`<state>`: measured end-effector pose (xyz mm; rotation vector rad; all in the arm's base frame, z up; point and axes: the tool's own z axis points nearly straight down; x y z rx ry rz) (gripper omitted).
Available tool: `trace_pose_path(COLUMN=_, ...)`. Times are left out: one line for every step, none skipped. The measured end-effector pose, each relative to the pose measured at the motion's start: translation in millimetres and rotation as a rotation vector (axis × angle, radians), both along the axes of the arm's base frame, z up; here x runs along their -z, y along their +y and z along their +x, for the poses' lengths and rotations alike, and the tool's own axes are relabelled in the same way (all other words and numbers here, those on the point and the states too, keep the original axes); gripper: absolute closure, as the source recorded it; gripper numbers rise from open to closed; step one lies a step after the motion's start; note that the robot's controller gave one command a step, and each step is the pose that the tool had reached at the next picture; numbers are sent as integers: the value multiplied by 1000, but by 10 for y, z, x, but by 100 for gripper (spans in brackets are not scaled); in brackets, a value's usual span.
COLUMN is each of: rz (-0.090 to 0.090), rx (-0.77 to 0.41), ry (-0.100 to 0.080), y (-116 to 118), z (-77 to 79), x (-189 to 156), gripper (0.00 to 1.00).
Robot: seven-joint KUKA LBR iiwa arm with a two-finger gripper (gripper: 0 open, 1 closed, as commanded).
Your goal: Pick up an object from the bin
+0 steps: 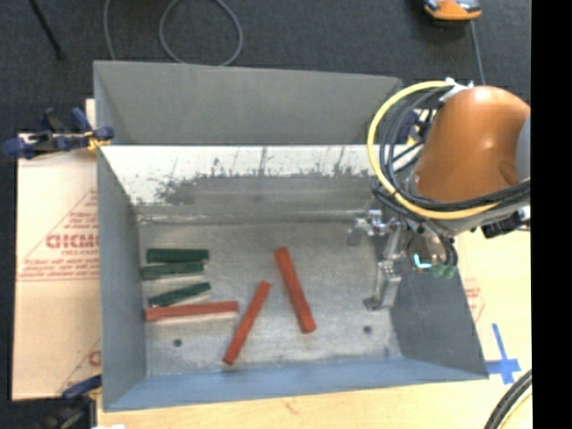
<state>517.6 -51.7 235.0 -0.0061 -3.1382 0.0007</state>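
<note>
**Gripper at 3 o'clock side of bin, nothing held, sticks off toward 9**

Gripper [382, 295] hangs low over bare floor at the 3 o'clock side of the bin [241, 105], close to the right wall. Claw state: cannot tell whether it is spread or pressed together, as the view is too cluttered. No object is seen in it.

Nearest object is the nearest red stick [294, 290]. It lies flat near the floor's centre, at roughly 9 o'clock from the gripper and apart from it, with its long axis running about 11 to 5. A second red stick [246, 323] lies just beside it toward 7 o'clock, running 1 to 7, with no clear contact between the two. A third red stick [192, 311] lies roughly level at the 8 o'clock part of the floor. The green sticks [178, 257] are grouped just above it, by the left wall.

Handling, as a judgement: the sticks look like thin rigid bars, probably light, not fragile and not squashy. They look smooth, so they could slip or pivot if pinched near an end. Best hold is mid-length, with the jaws closing across the narrow width, square to the long axis. The nearest red stick has clear floor on both long sides, so it looks the easiest take. The third red stick and the green ones are crowded together, so a neighbour could get nudged or caught.
</note>
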Motion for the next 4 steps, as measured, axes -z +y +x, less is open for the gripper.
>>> trace_pose_path(rz=1, rx=198, ry=0, y=312, z=242, x=1676, gripper=0)
trace_pose_path(rz=0, rx=361, ry=-3, y=601, z=65, x=1342, gripper=0)
trace_pose_path(rz=0, rx=627, ry=-8, y=485, z=45, x=1240, gripper=0)
trace_pose_path(rz=-3, rx=658, ry=-1, y=603, z=-165, x=1673, gripper=0)
